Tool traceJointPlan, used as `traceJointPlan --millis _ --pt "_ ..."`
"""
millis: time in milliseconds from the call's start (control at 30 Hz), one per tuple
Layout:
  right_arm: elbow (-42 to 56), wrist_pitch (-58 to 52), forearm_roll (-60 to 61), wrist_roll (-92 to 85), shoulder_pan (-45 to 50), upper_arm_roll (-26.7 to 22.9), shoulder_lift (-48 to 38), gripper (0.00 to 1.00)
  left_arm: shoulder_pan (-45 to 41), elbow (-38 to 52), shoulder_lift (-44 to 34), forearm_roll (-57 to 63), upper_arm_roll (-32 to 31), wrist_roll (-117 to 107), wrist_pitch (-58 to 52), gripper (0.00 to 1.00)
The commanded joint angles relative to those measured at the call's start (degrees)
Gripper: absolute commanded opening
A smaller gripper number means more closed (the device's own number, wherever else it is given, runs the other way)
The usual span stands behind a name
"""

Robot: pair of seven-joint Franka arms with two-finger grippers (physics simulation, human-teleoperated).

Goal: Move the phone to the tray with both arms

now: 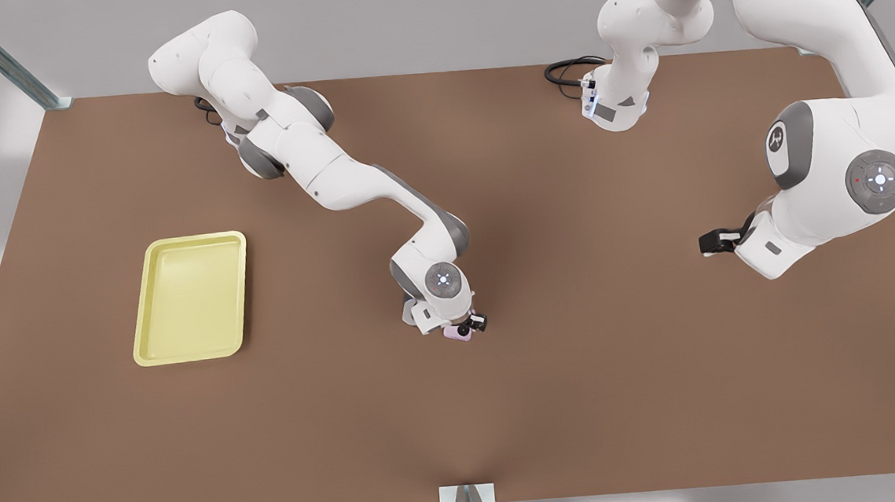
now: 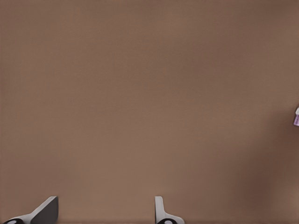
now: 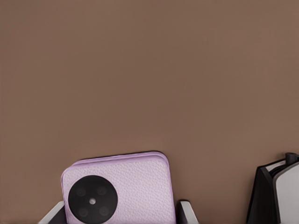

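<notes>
The stiff, light, probably slippery phone (image 3: 119, 189) is held by its side edges between the right gripper (image 1: 470, 326) fingers, while the left gripper (image 2: 105, 212) is kept wide open, waiting.

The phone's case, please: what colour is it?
Pale pink phone, clearest in the right wrist view.

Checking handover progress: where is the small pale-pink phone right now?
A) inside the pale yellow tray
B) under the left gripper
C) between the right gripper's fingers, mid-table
C: the pale-pink phone sits between the right gripper fingers; the pale yellow tray holds nothing.
</notes>
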Motion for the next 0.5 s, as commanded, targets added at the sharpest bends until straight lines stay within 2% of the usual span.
traceJointPlan --millis 0,467 --pt "0.02 -0.17 -0.12 -1.66 0.01 -0.08 -0.1 0.89 0.0 0.02 -0.02 0.02 0.0 0.39 0.1 1.0" --pt "0.02 -3.25 -0.21 -3.5 0.28 -0.08 -0.71 0.86 0.0 0.11 -0.02 0.02 0.0 0.48 0.01 1.0"
